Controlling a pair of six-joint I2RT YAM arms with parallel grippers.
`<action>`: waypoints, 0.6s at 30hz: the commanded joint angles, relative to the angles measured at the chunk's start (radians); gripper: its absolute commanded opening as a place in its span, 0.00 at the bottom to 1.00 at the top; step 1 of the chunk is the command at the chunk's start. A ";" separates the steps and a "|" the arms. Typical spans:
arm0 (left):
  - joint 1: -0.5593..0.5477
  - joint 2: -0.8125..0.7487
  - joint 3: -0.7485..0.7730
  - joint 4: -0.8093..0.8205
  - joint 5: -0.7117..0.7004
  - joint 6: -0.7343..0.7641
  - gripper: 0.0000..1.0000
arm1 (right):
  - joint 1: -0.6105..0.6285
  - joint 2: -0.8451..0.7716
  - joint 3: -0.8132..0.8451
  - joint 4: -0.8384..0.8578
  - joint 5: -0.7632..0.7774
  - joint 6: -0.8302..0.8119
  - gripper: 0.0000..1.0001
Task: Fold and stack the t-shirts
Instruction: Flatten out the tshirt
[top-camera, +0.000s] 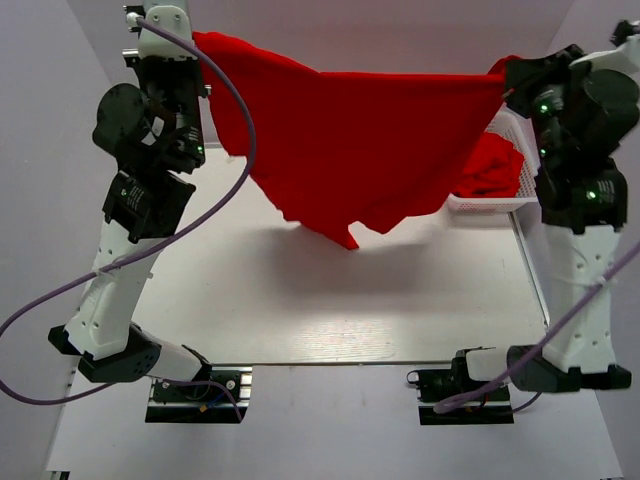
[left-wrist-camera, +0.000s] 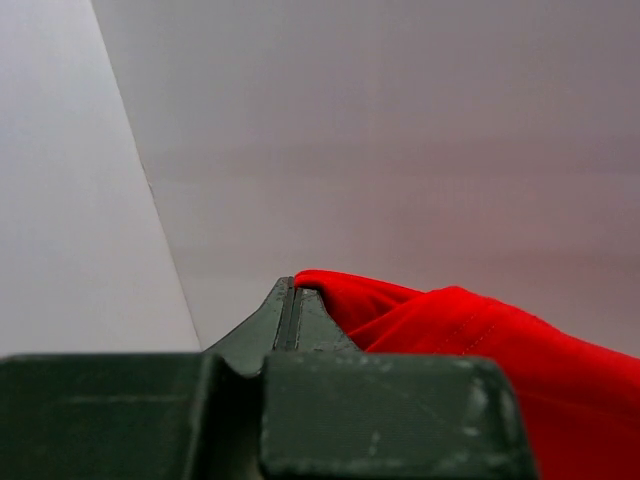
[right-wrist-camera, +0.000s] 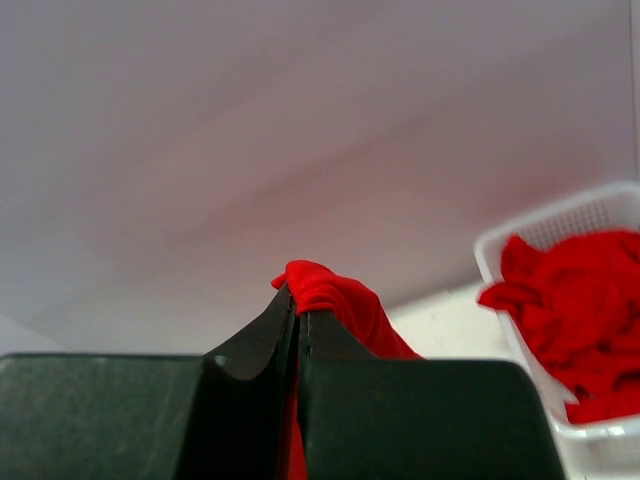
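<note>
Red cloth is pinched in the left gripper (left-wrist-camera: 291, 300). Its dark jaws meet with no gap and bite one corner of a t-shirt (top-camera: 370, 150). That wrist view shows only this corner, and the rest runs off the lower right edge. The right gripper (right-wrist-camera: 298, 305) is likewise clamped on the opposite corner, with a small bunch of fabric bulging above its tips. Seen from above, the garment hangs stretched between the two raised arms, its top edge nearly level and its body sagging to an uneven point over the white table (top-camera: 330, 300). Whether the lowest tip touches the surface cannot be told, and sleeves and neckline are lost in the folds. In the top view the left gripper's tips are hidden by arm and cloth. At the table's far right stands a white lattice basket (top-camera: 490, 206), partly covered by the shirt and the right arm. It holds a crumpled red heap (right-wrist-camera: 570, 310) whose separate pieces cannot be made out, and the right wrist view cuts it off at the edge.
</note>
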 joint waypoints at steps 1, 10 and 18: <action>0.009 -0.019 0.042 0.049 0.025 0.112 0.00 | -0.010 -0.078 0.019 0.121 -0.045 -0.032 0.00; 0.000 -0.022 0.072 0.145 0.025 0.210 0.00 | -0.010 -0.114 -0.027 0.106 -0.074 -0.036 0.00; 0.010 0.138 0.139 0.199 -0.029 0.273 0.00 | -0.010 -0.019 -0.048 0.101 -0.169 -0.024 0.00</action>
